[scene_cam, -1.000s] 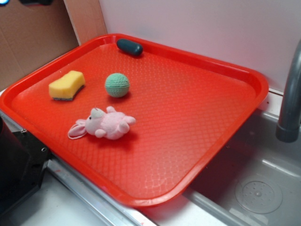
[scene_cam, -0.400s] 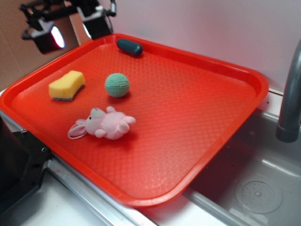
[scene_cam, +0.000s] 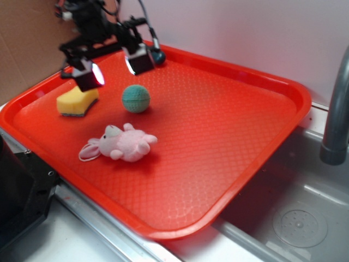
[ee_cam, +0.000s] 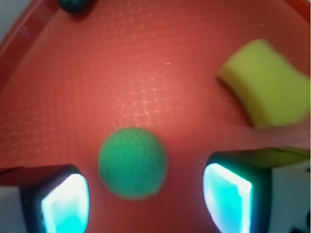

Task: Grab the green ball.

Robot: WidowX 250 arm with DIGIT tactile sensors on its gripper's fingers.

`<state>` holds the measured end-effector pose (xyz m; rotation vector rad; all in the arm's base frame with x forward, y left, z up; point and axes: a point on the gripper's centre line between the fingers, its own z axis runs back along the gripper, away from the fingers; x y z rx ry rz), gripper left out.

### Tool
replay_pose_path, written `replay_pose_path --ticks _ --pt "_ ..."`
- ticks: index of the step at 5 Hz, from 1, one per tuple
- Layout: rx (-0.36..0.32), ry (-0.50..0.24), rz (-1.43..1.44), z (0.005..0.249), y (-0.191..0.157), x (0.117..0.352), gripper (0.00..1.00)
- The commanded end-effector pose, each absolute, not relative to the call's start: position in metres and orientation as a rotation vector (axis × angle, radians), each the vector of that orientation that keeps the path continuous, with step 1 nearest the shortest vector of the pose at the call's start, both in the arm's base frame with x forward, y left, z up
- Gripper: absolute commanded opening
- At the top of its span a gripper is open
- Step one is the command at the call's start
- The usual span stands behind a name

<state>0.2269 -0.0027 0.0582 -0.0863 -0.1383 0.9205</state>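
Red and diamond-textured, the plastic tray (scene_cam: 229, 142) fills the bench beside a steel sink (scene_cam: 294, 218). At its far left your claw (scene_cam: 115, 65) hangs spread above the small teal-green knitted ball (scene_cam: 136, 98), which sits on the tray, apart from the fingers. A yellow sponge (scene_cam: 76, 102) lies just left of it and a pink plush rabbit (scene_cam: 122, 143) nearer. Descend off-centre and one finger could nudge the round ball rolling, or a finger may snag the sponge.
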Motion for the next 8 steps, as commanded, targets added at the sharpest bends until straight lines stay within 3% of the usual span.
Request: replay_pose_path --ticks 1,2,4,6,7,8 --pt "-0.039 -0.179 0.928 0.022 -0.006 0.246 1.0" --pt "-0.031 -0.195 0.951 0.022 -0.002 0.243 0.0" --pt "-0.075 -0.154 0.814 0.054 0.01 0.242 0.0" --pt "-0.088 -0.043 0.418 0.126 0.015 0.238 0.0" --pt "-0.043 -0.047 0.26 0.152 0.009 0.227 0.0" --pt "-0.059 -0.066 0.188 0.179 0.008 0.212 0.0"
